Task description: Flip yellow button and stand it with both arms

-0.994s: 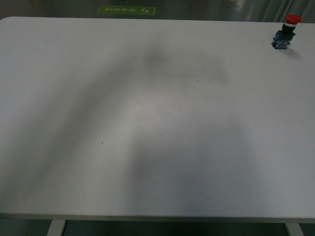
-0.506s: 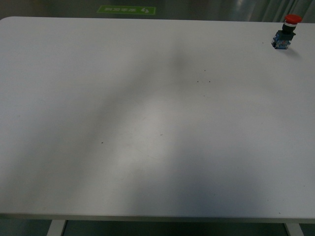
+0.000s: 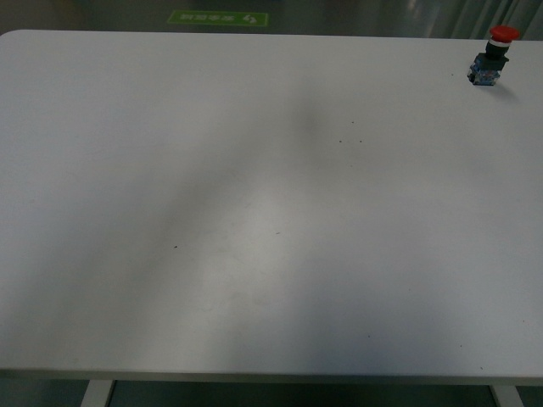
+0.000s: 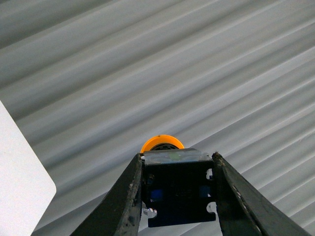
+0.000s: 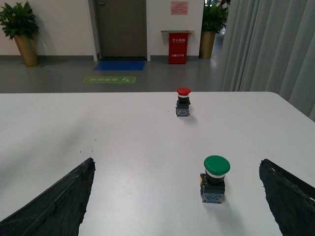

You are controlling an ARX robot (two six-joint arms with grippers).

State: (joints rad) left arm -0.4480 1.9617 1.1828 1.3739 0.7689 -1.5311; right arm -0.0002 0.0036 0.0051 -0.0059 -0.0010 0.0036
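You have the red button (image 3: 492, 58) by the counter's (image 3: 254, 212) far right edge, with white surface spreading wide from it. Your left end effector (image 4: 177, 157) clamps the yellow button (image 4: 178, 189) aloft: orange cap outward, black-and-blue body between the fingers. The right end effector (image 5: 177, 164) gapes wide.

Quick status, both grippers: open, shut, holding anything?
Left gripper: shut on the yellow button.
Right gripper: open, holding nothing.
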